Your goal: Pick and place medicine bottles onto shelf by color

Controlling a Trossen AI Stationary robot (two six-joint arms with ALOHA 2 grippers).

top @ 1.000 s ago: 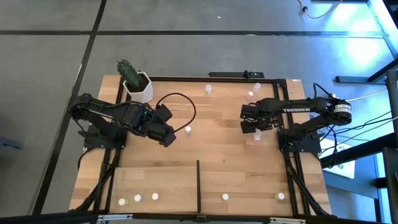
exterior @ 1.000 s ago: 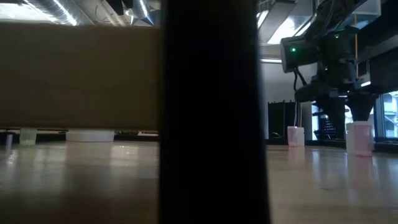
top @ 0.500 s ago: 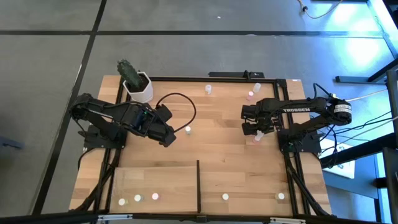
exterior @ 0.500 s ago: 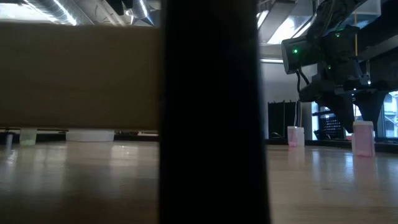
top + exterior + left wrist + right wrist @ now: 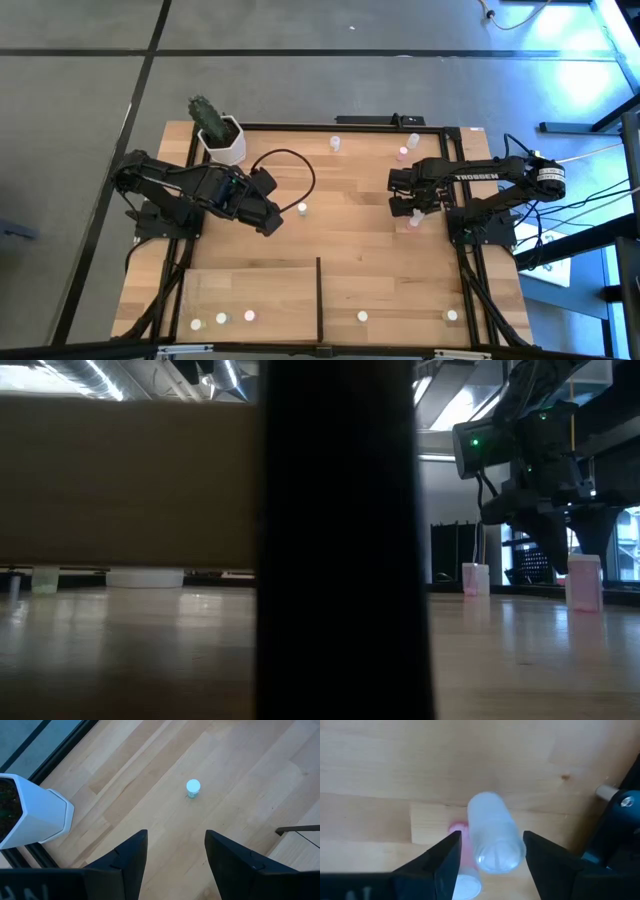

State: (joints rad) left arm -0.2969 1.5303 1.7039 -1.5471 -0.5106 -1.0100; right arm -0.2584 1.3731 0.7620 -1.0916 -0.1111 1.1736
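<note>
My right gripper (image 5: 405, 207) points down at the table's right side, open, its fingers on either side of a whitish medicine bottle (image 5: 492, 837) that stands on its base. A pink bottle (image 5: 460, 870) (image 5: 413, 220) stands just outside one finger. My left gripper (image 5: 271, 226) hangs open over the table's left half, and a white-capped bottle (image 5: 193, 788) (image 5: 302, 209) stands beyond it. The shelf (image 5: 250, 290) with its black divider (image 5: 319, 296) lies at the near edge, and several bottles stand along its near side. My right gripper has the whitish bottle's cap end (image 5: 495, 857) filling most of the gap between its fingers (image 5: 540, 855). I cannot tell whether either finger touches it. The bottle stands on the table.
A white hexagonal cactus pot (image 5: 222, 140) stands at the far left corner, with a black cable loop (image 5: 290, 160) beside it. Three more bottles (image 5: 404, 152) stand near the far edge. In the low view the divider (image 5: 340, 540) blocks the middle.
In the low view my right gripper's fingers have swung a little toward the table's right edge, over the pink bottle, then held still. The whitish bottle has shifted a little.
</note>
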